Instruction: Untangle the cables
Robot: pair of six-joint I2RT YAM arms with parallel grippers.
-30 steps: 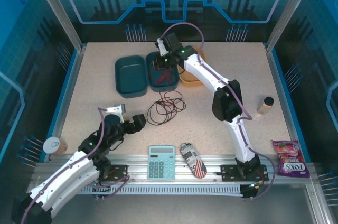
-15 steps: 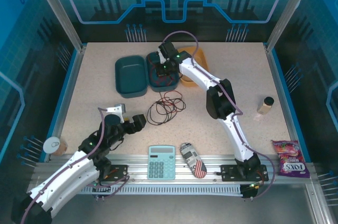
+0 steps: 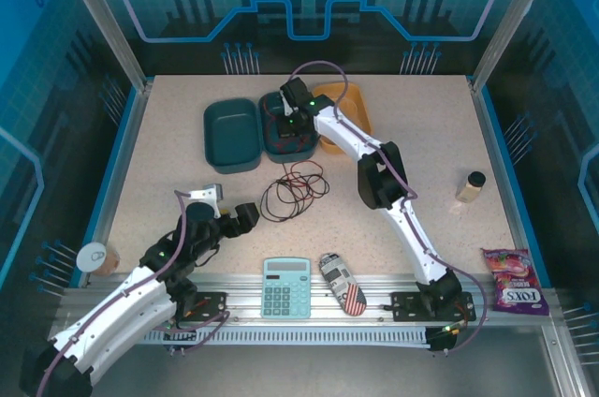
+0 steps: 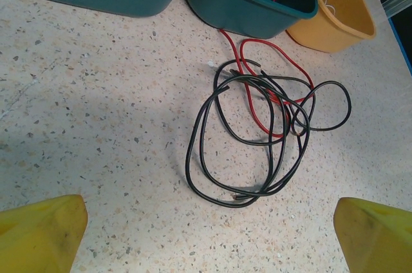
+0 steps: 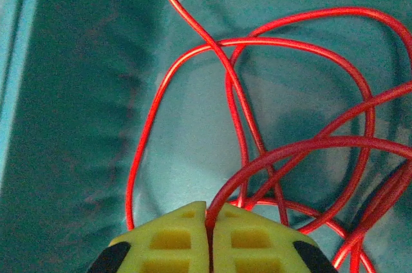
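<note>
Our right gripper (image 5: 207, 218), clamped on the red cable (image 5: 335, 140) in the teal tub (image 5: 64, 93), has loops fanning up-frame; our left gripper (image 4: 209, 225) gapes below the black coil (image 4: 270, 134).

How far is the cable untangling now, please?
Done: nothing clearly; black cable and red cable lie looped together on the table. In hand: right gripper shut on a red strand in the teal bin. To do: separate the table tangle; left gripper is open, holding nothing.
</note>
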